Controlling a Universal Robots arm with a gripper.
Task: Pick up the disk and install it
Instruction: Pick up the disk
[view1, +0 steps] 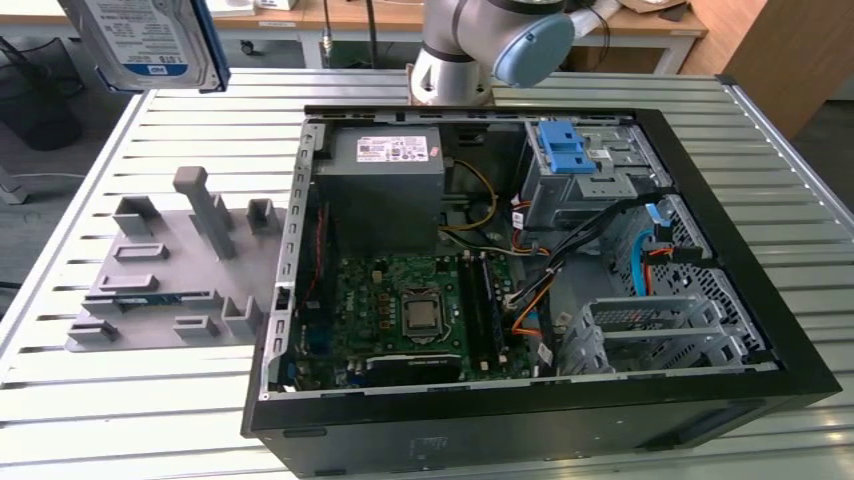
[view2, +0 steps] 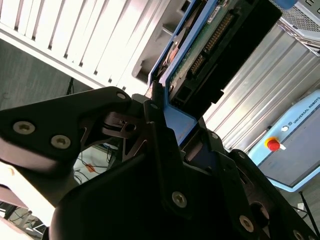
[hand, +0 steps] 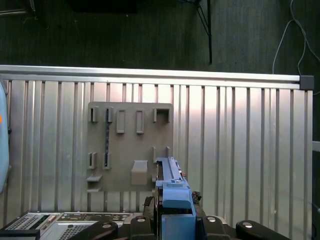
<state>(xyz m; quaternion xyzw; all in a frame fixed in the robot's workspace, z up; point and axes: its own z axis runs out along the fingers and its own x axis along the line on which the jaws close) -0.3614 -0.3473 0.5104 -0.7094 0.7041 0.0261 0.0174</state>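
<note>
Disk (view1: 140, 40): held up off the slatted table (view1: 134, 400), label showing, at 11 o'clock from the open computer case (view1: 534, 425).
Gripper (view2: 167, 117): fingers clenched on the disk's blue rail.
Fixture board (view1: 160, 300): grey, 9 o'clock of the case.
Drive cage (view1: 587, 170): blue-latched, at the case's 1 o'clock.
</note>
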